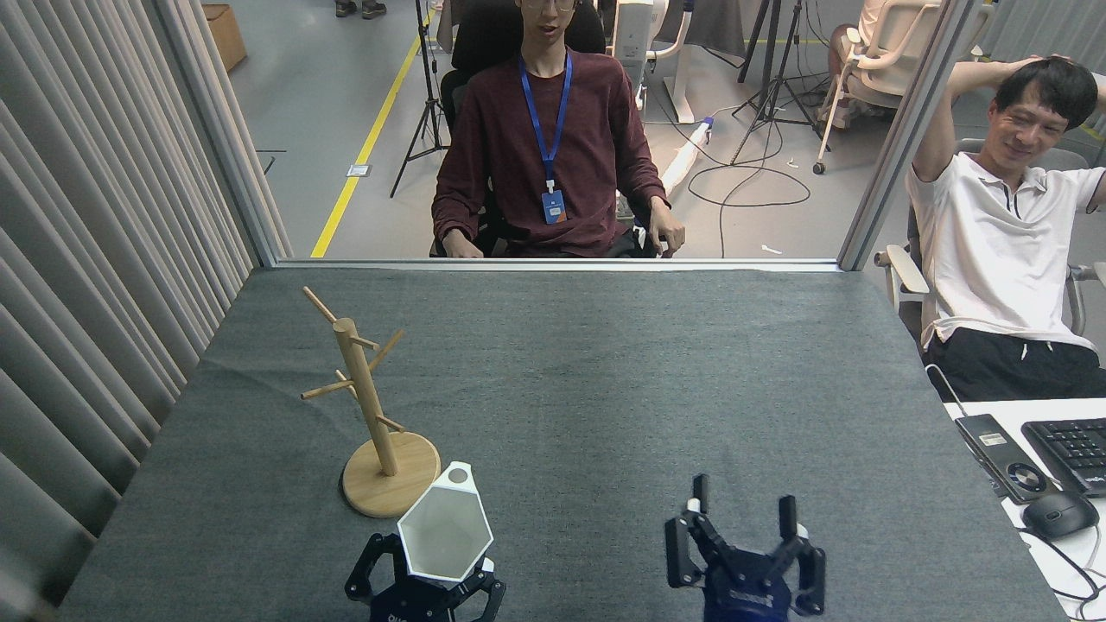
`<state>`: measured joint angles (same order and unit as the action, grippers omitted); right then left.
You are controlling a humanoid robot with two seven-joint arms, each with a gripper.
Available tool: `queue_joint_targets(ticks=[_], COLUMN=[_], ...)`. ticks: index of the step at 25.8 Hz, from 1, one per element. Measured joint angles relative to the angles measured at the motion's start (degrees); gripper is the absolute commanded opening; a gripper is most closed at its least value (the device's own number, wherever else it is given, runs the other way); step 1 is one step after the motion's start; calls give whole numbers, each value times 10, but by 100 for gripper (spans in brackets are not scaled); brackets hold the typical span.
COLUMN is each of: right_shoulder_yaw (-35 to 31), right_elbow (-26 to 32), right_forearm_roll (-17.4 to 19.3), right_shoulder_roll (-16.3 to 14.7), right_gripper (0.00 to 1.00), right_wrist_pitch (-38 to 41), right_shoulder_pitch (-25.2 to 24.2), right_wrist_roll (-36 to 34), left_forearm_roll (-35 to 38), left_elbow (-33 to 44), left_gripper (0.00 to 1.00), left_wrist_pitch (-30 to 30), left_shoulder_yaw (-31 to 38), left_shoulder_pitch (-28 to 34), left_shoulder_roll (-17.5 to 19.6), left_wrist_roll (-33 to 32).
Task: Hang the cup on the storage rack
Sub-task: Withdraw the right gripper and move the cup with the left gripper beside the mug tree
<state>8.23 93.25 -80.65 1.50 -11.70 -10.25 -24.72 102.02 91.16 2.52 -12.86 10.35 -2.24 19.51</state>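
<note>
The white hexagonal cup [445,536] is held above the table's near edge, its mouth facing me and its rim tab with the round hole pointing up, just right of the storage rack's disc base. My left gripper [425,580] is shut on the cup from below. The storage rack [367,402], a light wooden pole with several thin angled pegs, stands upright at the near left of the table. My right gripper [741,508] stands open and empty, well to the right of the cup.
A grey cloth [605,380] covers the table. A curtain [86,259] runs along the left side. One person [549,147] sits behind the far edge and another [1002,250] at the right, beside a desk with a keyboard [1071,449] and mouse [1058,514].
</note>
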Motion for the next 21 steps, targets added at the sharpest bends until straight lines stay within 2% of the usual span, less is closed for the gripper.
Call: queue_joint_targets(ticks=[4, 6, 11, 15, 18, 21], right_shoulder_yaw=[-29, -40, -68, -75, -75, -75], right_elbow=[-13, -15, -16, -17, -19, -20], right_forearm_roll=[12, 14, 15, 15, 15, 14], right_shoulder_roll=[-51, -64, -74, -78, -79, -79], right_gripper=[98, 98, 98, 98, 98, 98], right_wrist_pitch=[13, 23, 54, 60, 62, 62], right_shoulder_pitch=[-31, -46, -65, -67, -67, -64], right_wrist_roll=[11, 12, 12, 13, 13, 13], left_forearm_roll=[-1, -1, -1, 4, 9, 17], left_elbow=[2, 3, 4, -7, -35, -78], left_gripper=[29, 29, 27, 28, 28, 28], left_wrist_pitch=[-6, -7, -34, -111, -163, -190], left_shoulder_yaw=[12, 22, 56, 87, 109, 142], left_shoulder_pitch=[3, 4, 5, -5, -31, -71], left_shoulder_roll=[0, 0, -2, -3, -3, -3], left_wrist_roll=[1, 1, 1, -5, -8, -11])
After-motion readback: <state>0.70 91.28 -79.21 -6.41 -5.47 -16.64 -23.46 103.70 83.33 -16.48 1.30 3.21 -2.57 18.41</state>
